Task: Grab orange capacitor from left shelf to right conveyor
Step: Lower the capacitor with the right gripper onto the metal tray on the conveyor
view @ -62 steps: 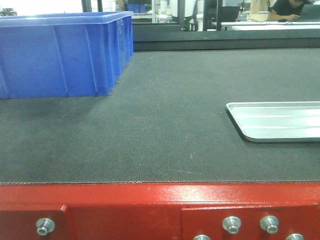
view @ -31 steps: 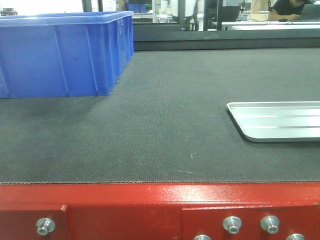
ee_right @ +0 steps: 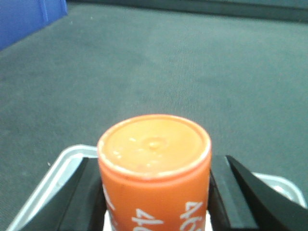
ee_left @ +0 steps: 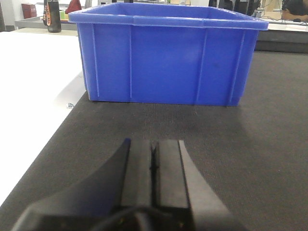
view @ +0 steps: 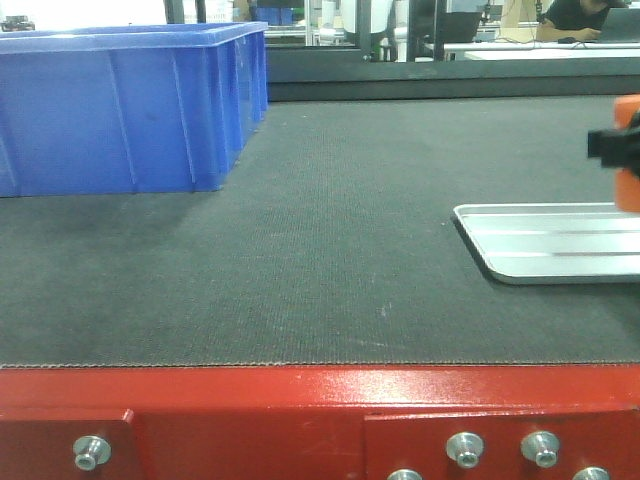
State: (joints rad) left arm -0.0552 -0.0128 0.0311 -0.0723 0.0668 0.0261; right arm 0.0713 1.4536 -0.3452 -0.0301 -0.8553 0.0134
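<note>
One orange capacitor point(ee_right: 154, 168) clamped in the right gripper point(ee_right: 156, 192) above one tray point(view: 550, 243); left gripper point(ee_left: 154, 166) closed, empty, facing one bin point(ee_left: 166, 53).

The orange capacitor point(view: 628, 150) and silver tray point(view: 550, 242) are cut off by the front view's right edge.

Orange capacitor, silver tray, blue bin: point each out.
orange capacitor point(ee_right: 154, 144): right wrist view, flat end face.
silver tray point(view: 540, 245): front view, bare floor.
blue bin point(ee_left: 163, 65): left wrist view, near wall.
</note>
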